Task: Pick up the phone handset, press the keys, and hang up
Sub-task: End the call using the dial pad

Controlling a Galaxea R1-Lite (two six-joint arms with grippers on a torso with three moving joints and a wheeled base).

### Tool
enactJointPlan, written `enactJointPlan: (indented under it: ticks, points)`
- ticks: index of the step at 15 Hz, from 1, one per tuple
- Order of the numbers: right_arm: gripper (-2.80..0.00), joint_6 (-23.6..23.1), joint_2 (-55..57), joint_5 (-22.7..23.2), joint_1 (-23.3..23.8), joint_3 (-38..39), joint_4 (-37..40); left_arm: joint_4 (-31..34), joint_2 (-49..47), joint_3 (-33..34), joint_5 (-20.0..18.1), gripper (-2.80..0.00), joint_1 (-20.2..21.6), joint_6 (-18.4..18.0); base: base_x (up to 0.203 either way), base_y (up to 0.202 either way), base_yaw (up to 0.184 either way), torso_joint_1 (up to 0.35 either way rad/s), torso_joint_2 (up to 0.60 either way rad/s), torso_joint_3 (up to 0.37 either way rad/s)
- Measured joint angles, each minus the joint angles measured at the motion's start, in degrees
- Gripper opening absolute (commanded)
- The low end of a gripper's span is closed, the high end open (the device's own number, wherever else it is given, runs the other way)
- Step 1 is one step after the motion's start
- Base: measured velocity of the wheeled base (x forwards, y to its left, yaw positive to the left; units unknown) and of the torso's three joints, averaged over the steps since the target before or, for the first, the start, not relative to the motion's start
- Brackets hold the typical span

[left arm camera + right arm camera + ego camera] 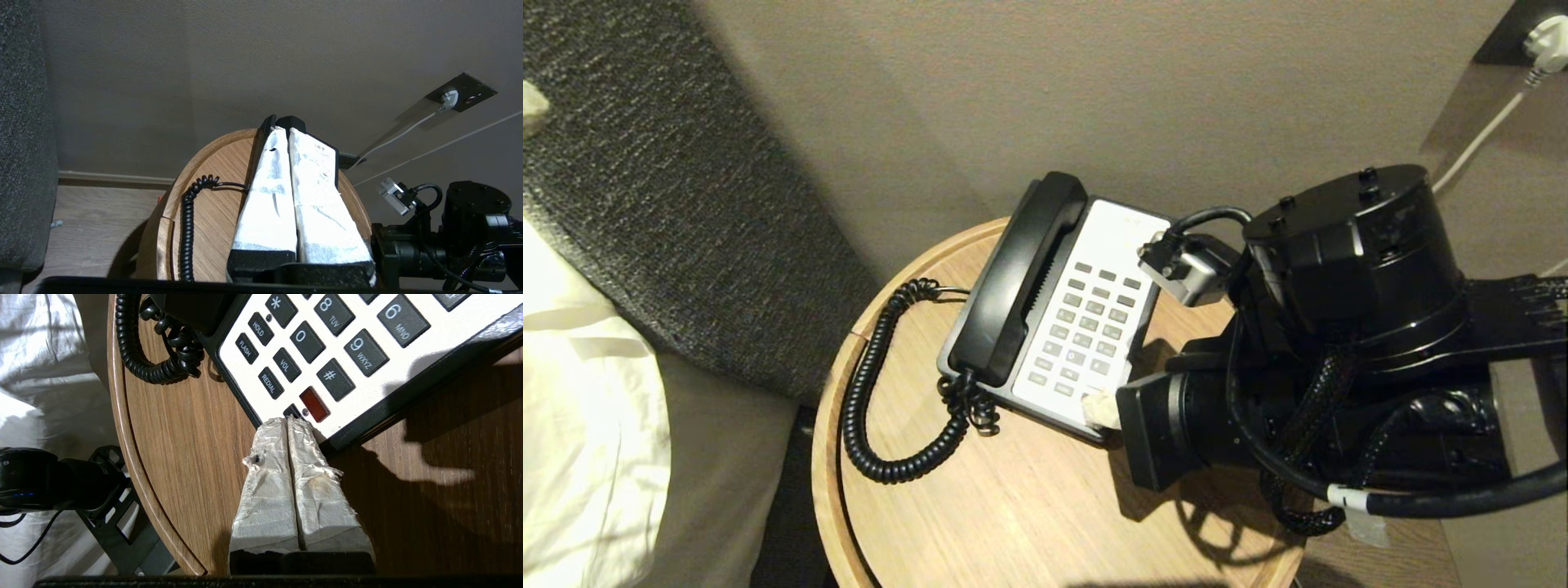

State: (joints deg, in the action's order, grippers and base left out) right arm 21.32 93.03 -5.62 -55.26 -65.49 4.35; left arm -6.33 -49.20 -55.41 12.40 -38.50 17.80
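Observation:
The glossy black phone handset (1013,286) lies in its cradle on the left side of the black-and-white phone base (1123,237). Its coiled cord (866,392) loops over the round wooden table (1013,506). My right gripper (287,419) is shut, and its white-wrapped fingertips (1098,408) sit at the keypad's near corner, on a small black key beside the red key (314,404). The grey keys (1086,327) cover the lower part of the base's white face. My left gripper (286,130) is shut on nothing and hangs low off the table's near-left side, out of the head view.
A beige wall stands close behind the table. A wall socket (1543,41) with a white plug and cable is at the far right. A dark textured headboard (645,204) and white bedding (572,408) lie to the left. The left arm (41,477) hangs beyond the table rim.

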Motion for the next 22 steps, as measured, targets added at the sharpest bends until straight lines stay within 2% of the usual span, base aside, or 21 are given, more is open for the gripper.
enactJointPlan:
  ticks: [16, 19, 22]
  points:
    - [-2.8, 0.3, -3.3, -0.6, -0.1, 0.6, 0.8, 0.7, 1.0, 2.5, 0.0, -2.8, 1.2, 1.0, 0.0, 0.0, 0.0, 0.0, 0.0, 0.0]
    - [-2.8, 0.8, -5.4, -4.0, -0.1, 1.1, 0.5, 1.9, 2.2, 4.5, 1.0, -2.8, 5.3, 1.4, 0.0, 0.0, 0.0, 0.0, 0.0, 0.0]
    - [-2.8, 2.6, -8.8, -7.6, -0.1, 1.8, 0.4, 3.3, 5.9, 8.2, 3.1, -2.8, 14.2, 1.6, 0.0, 0.0, 0.0, 0.0, 0.0, 0.0]
